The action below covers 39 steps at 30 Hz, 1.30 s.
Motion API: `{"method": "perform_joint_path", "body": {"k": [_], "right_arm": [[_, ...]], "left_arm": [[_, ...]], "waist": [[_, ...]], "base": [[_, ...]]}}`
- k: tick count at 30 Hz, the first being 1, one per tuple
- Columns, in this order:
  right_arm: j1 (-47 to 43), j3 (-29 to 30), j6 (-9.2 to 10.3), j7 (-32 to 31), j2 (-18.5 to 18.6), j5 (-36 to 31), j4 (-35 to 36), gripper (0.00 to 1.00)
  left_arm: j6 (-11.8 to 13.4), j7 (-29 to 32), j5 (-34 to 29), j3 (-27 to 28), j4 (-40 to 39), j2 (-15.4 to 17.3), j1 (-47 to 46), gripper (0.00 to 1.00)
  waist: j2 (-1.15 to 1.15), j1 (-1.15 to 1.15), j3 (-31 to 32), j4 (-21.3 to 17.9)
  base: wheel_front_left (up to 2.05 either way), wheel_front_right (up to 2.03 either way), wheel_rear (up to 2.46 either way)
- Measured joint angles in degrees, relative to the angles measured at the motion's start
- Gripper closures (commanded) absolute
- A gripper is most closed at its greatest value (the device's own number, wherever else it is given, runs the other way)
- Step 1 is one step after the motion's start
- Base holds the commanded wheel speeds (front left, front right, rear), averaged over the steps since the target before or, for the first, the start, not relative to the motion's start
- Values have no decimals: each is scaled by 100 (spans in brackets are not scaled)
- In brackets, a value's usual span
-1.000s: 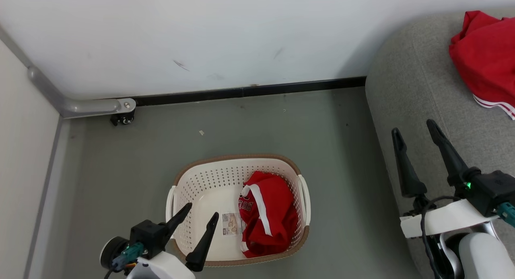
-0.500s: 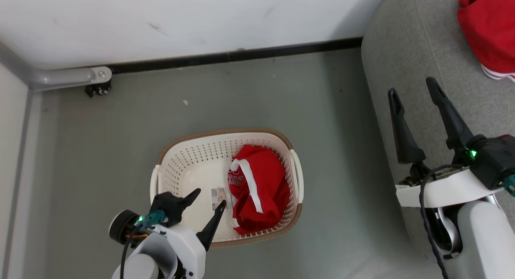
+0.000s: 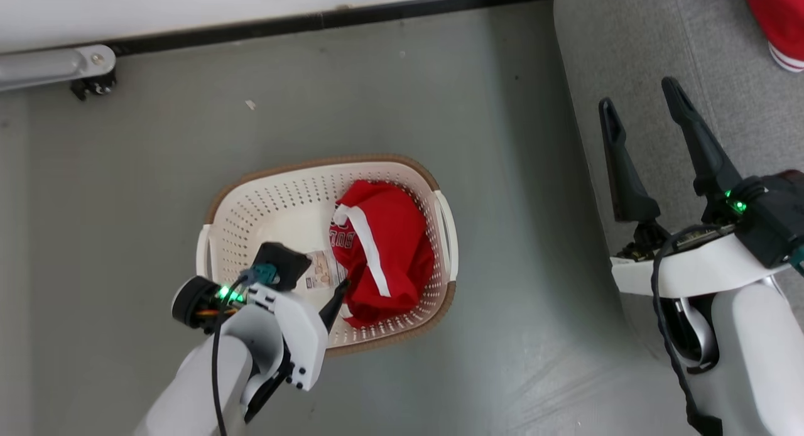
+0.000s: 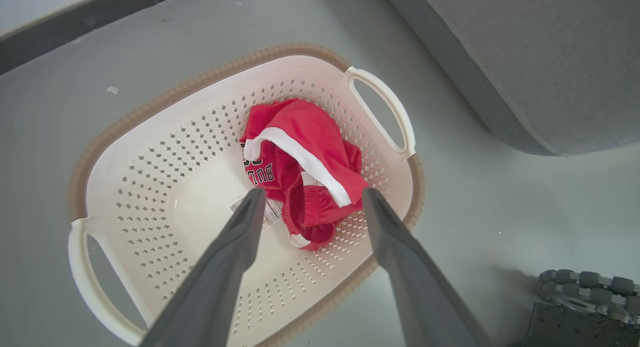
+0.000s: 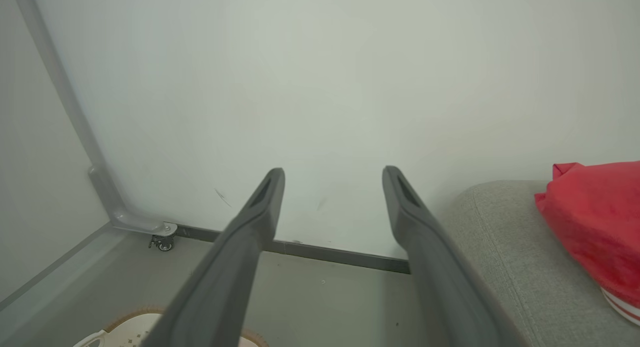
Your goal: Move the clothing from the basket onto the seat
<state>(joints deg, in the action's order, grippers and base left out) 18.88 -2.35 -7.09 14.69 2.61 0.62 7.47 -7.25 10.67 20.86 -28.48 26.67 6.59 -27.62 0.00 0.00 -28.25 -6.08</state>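
The left hand hangs over the basket. Its fingers are spread wide to either side of the crumpled red garment and seem just short of touching it, likely lined up to drop and pinch. That garment lies bunched toward the basket's seat-side handle, beside the label sticker on the basket floor. Farther right, the right hand is also spread and empty, held above the edge of the grey seat, probably parked clear of the work. A second red garment already rests on the seat.
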Motion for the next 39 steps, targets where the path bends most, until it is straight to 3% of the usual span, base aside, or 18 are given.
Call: {"method": "perform_joint_path", "body": {"k": [21, 39], "right_arm": [[1018, -298, 0, 1, 10, 314, 159, 0], [1473, -415, 0, 1, 14, 631, 176, 0]], "left_arm": [[-2, 1017, 108, -93, 443, -276, -1220, 0], [63, 1553, 171, 32, 857, -275, -1941, 0]], "waist": [[0, 0, -1118, -374], [0, 0, -1939, -760]], "base": [[0, 0, 0], [0, 0, 0]]}}
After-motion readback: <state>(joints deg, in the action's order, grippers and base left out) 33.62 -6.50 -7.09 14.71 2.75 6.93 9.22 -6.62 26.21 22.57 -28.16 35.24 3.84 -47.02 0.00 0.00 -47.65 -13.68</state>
